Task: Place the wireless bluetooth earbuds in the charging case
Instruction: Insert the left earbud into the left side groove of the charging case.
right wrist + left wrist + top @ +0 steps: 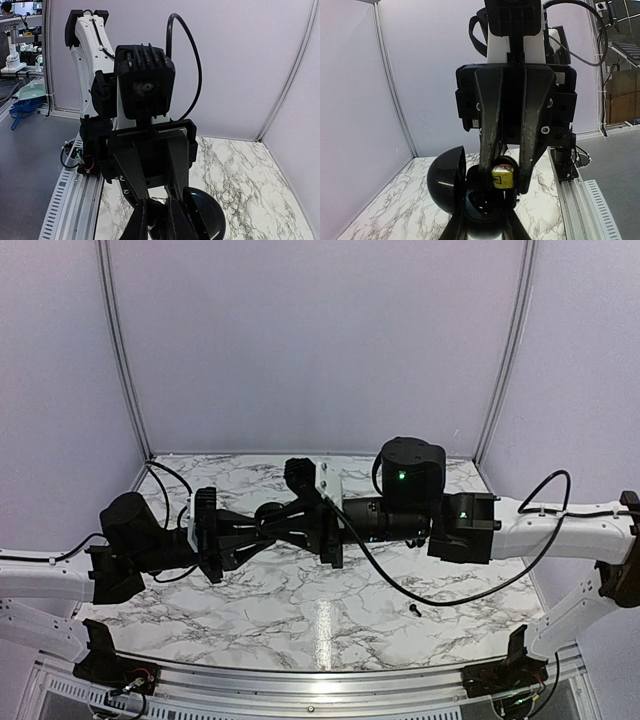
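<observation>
The charging case [485, 202] is a round black shell with its lid [445, 182] swung open to the left. My left gripper [484, 231] is shut on the case body and holds it in the air above the table's middle [268, 512]. My right gripper [504, 184] faces it, shut on a small black earbud with a yellow-marked face [502, 177], right over the case's open cavity. In the right wrist view my right gripper [156, 221] meets the case beside the lid [205, 216]. Another black earbud [413, 609] lies on the table at the front right. The white earbuds are not in view.
The marbled table [260, 605] is enclosed by white walls with metal corner posts [122, 350]. A metal rail [320, 680] runs along the near edge by the arm bases. A black cable [430, 590] loops from the right arm over the table.
</observation>
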`<state>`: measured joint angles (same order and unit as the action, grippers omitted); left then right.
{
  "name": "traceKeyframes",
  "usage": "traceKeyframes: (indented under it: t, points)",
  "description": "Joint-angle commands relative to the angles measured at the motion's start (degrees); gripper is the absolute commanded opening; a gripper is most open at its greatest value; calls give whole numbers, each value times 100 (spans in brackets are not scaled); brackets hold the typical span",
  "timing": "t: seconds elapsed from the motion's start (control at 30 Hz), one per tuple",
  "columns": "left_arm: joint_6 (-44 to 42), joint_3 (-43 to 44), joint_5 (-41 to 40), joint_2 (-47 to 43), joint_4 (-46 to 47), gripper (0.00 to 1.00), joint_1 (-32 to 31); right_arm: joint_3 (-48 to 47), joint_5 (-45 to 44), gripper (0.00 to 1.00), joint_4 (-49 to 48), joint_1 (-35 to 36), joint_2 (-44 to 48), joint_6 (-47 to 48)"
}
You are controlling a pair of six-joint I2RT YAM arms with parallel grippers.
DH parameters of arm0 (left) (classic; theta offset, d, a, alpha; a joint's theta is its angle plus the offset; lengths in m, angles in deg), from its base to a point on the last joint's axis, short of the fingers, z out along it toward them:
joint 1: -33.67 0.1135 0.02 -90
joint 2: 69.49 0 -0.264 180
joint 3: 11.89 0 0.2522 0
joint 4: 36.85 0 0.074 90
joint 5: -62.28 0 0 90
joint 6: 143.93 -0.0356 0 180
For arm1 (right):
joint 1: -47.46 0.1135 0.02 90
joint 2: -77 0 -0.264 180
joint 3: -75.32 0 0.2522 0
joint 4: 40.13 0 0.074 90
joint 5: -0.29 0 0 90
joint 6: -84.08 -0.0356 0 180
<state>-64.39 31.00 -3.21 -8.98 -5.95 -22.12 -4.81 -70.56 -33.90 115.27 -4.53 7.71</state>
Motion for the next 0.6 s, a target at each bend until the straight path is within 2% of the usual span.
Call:
traceKeyframes:
  t: [0.0, 0.57]
  points:
    - [52, 127, 36, 8, 236, 0, -27, -131, -116, 5, -108, 37, 0, 41]
    - [70, 127, -27, 92, 244, 0, -24, -259, -254, 5, -163, 39, 188, -58]
